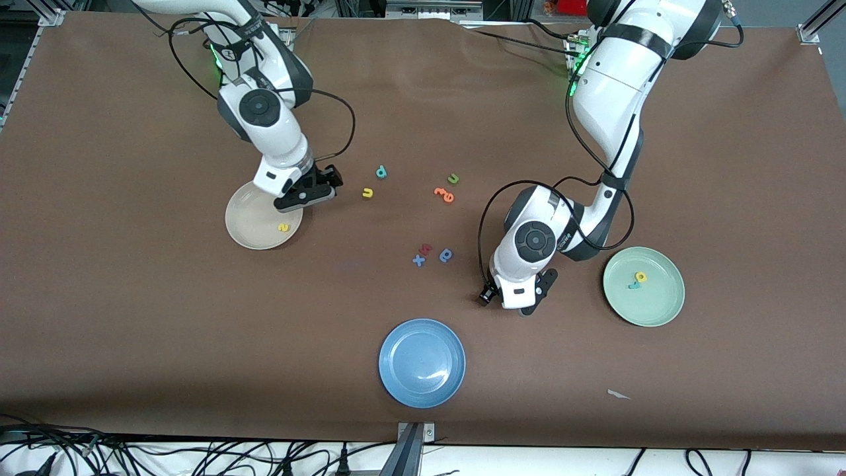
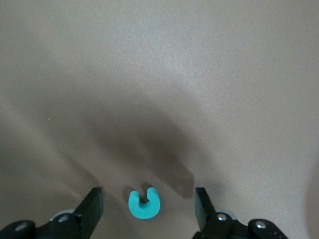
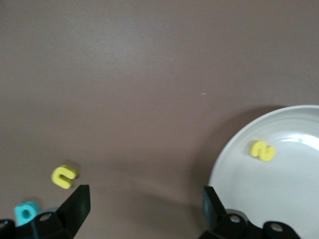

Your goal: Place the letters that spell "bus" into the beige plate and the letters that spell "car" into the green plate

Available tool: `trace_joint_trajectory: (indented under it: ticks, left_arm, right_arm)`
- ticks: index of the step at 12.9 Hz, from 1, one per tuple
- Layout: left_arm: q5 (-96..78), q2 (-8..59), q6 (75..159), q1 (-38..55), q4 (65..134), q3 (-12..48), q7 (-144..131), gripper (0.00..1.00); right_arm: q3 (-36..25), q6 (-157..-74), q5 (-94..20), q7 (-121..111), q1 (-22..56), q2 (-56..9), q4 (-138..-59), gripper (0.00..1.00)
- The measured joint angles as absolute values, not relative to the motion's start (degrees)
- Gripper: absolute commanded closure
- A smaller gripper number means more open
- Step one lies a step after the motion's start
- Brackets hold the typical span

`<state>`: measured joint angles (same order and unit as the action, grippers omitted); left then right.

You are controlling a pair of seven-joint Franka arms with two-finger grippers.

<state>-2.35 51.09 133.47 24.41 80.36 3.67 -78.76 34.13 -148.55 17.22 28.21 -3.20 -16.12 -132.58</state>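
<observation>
- While the teal c (image 2: pixel 144 204) lies flat on the bare counter (image 1: pixel 132 330) between your left gripper (image 2: pixel 148 209) fingers, spread on either side and not touching it, the step in hand looks like picking it up for the green plate (image 1: pixel 644 286).
- Centre the c between the two fingers (image 2: pixel 89 204) before you close, and go down until the tips nearly meet the counter; the foam is thin, so a high pinch would likely slip off.
- Close gently: the open mouth of the c may squash or twist it out of the grip.
- The green plate sits just beside that gripper, toward the left arm's end of the counter, already holding the yellow a (image 1: pixel 640 277) and the thin teal r (image 1: pixel 633 286), so the c would finish "car".
- The beige plate (image 1: pixel 251 228) at the right arm's end holds only the yellow s (image 1: pixel 283 227).
- Your right gripper (image 1: pixel 310 193) hovers over the rim of that plate, fingers wide apart and holding nothing.
- The yellow u (image 1: pixel 367 192) and the teal b (image 1: pixel 381 172) lie on the counter beside it, toward the middle, the b farther from the front camera; take the u next, I judge.
- Leave alone the green u (image 1: pixel 453 178), the orange letters (image 1: pixel 445 194), the blue looped letter (image 1: pixel 446 254) and the blue plate (image 1: pixel 422 363).
</observation>
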Motion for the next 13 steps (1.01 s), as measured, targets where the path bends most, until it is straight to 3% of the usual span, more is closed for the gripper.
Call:
trace_joint_trajectory:
  ticks: [5,13]
  left_arm:
    - [-2.35,51.11,133.48,24.54,80.2,3.59,-79.4,0.62]
    - [-2.35,51.11,133.44,24.54,79.96,3.39,-79.39,0.83]
  right_arm:
    - [32.25,-149.7,17.21,40.01,5.1,-22.57,-128.1,0.0]
    - [28.72,-150.9,18.5,43.03,10.02,-28.6,-124.49,0.01]
